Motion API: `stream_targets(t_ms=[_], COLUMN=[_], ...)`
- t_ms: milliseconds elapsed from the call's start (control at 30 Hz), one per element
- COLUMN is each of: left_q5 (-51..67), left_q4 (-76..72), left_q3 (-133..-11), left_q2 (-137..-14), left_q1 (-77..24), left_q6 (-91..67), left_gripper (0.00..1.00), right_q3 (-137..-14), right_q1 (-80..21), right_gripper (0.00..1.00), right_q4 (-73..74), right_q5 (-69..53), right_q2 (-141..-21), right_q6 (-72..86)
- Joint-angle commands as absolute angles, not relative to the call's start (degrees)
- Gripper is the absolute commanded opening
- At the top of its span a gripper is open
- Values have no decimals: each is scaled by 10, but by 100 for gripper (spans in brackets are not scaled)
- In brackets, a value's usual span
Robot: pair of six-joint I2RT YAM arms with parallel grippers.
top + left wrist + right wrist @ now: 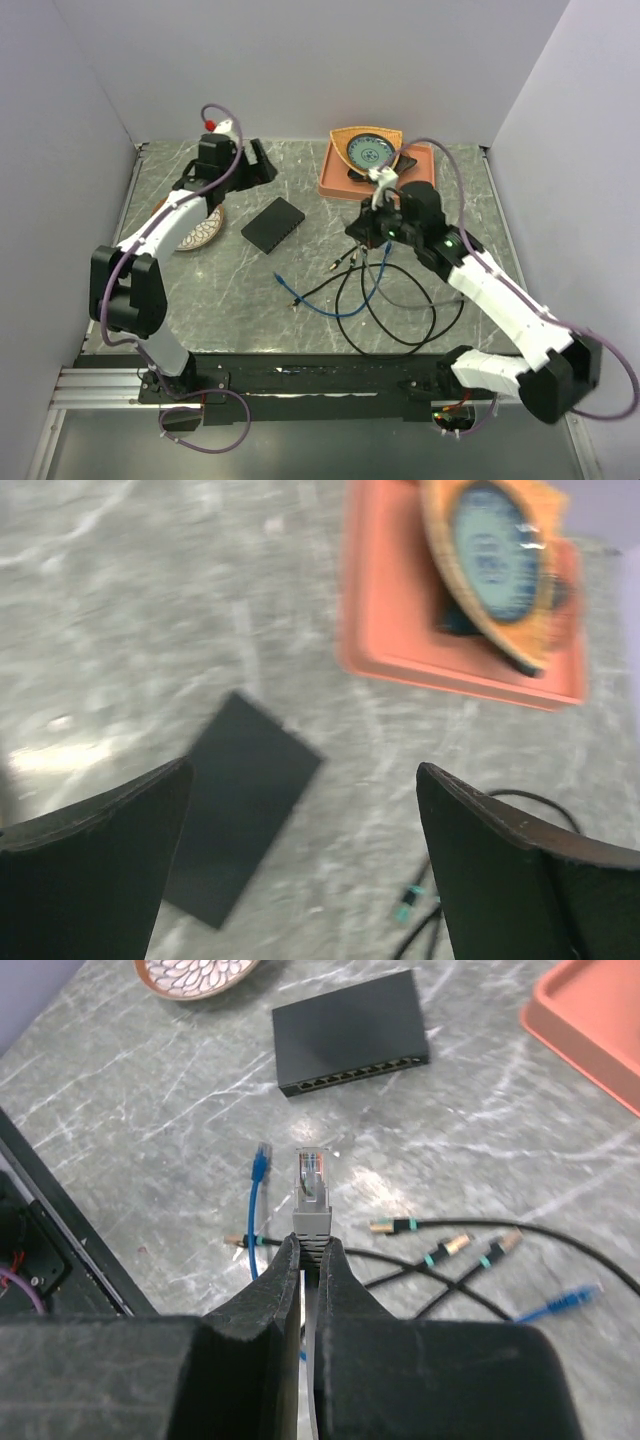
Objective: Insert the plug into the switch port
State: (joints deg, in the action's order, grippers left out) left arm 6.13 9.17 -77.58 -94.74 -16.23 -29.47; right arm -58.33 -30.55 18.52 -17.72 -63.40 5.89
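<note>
Top view: black switch (273, 224) lies flat in middle of counter (230, 300). Left gripper (258, 160) sits behind it, not touching. Right gripper (358, 230) is off to switch's right, over loose cables (385, 305). Orange tray (335, 182) at back.

Left wrist view: left gripper (305, 770) wide open, nothing in it – blurry switch down below.

Right wrist view: right gripper (310, 1245) squeezed tight on grey plug (312, 1195), clear tip pointing at switch. Switch port (355, 1072) is in row along near thin side – well apart from plug.
</note>
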Motion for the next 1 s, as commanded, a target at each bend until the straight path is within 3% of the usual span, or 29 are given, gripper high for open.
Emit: stream_targets(t_ms=[0, 300, 500, 767, 967], left_q5=[105, 197, 193, 187, 213], left_q4=[100, 4, -60, -78, -106], left_q3=[-740, -701, -674, -657, -643], left_q2=[-964, -1053, -1101, -1117, -1120], left_q1=[-115, -94, -94, -94, -94], left_q6=[-280, -306, -331, -327, -344], left_gripper=[99, 97, 92, 90, 88], right_q3=[-659, -762, -809, -819, -808], right_q1=[-311, -331, -361, -370, -392], right_gripper=[0, 0, 0, 0, 0], right_q4=[163, 173, 154, 96, 69], right_q5=[-225, -272, -265, -294, -233], right_q2=[-721, -918, -1032, -1122, -1148], right_q6=[21, -31, -23, -4, -1])
